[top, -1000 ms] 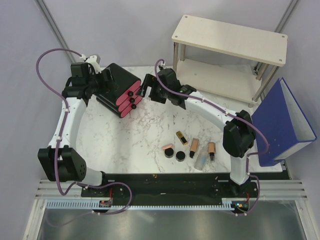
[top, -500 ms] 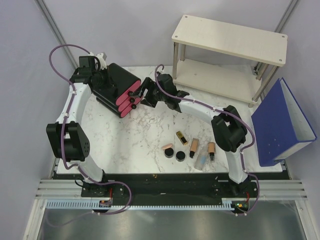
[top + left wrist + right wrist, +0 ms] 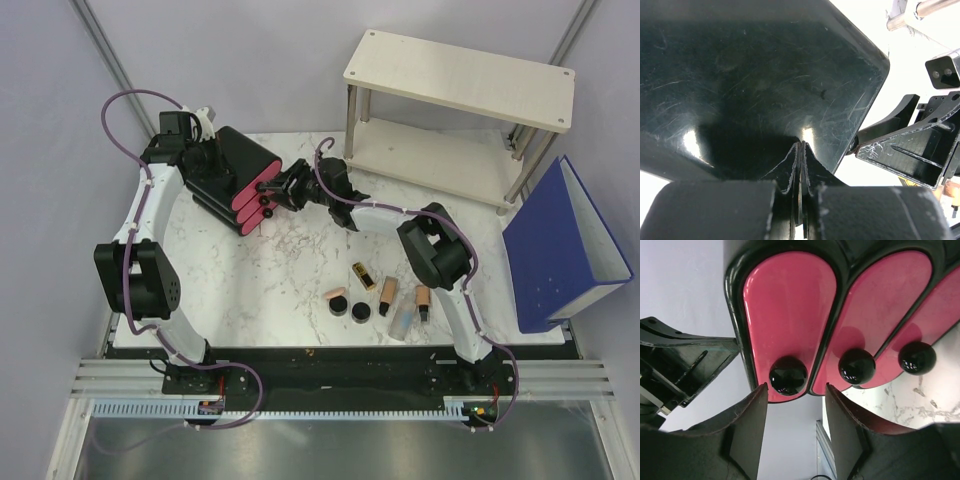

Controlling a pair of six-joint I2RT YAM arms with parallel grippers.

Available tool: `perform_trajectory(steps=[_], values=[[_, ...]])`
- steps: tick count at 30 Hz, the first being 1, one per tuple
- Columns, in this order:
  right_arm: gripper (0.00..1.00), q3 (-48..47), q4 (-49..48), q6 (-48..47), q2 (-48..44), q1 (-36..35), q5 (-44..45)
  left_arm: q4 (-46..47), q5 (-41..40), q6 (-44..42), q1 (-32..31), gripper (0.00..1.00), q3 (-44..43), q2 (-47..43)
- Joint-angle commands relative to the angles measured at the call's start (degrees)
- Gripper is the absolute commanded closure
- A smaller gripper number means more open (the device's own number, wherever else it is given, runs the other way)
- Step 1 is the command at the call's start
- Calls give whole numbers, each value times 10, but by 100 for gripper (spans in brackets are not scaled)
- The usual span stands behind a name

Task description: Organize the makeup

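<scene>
Left gripper (image 3: pixel 800 150) pressed together against the black box (image 3: pixel 238 160), right gripper (image 3: pixel 795 388) spread around the knob (image 3: pixel 788 375) of 1 pink drawer (image 3: pixel 790 310): we close squarely on it and pull straight, the makeup (image 3: pixel 388 292) lying well apart near the table's front.

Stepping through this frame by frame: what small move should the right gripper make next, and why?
Probably close the right gripper on the black knob: its jaws flank it without touching, and the shut left gripper rests against the black box.
</scene>
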State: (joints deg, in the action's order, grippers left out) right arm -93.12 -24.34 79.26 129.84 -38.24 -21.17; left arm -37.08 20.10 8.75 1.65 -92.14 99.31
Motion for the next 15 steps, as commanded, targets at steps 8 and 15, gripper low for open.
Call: perform_trajectory(steps=[8, 15], values=[[51, -41, -56, 38, 39, 0, -13, -41, 6, -16, 3, 98, -13, 13], [58, -63, -52, 43, 61, -3, -23, -50, 4, -21, 4, 98, -17, 20]])
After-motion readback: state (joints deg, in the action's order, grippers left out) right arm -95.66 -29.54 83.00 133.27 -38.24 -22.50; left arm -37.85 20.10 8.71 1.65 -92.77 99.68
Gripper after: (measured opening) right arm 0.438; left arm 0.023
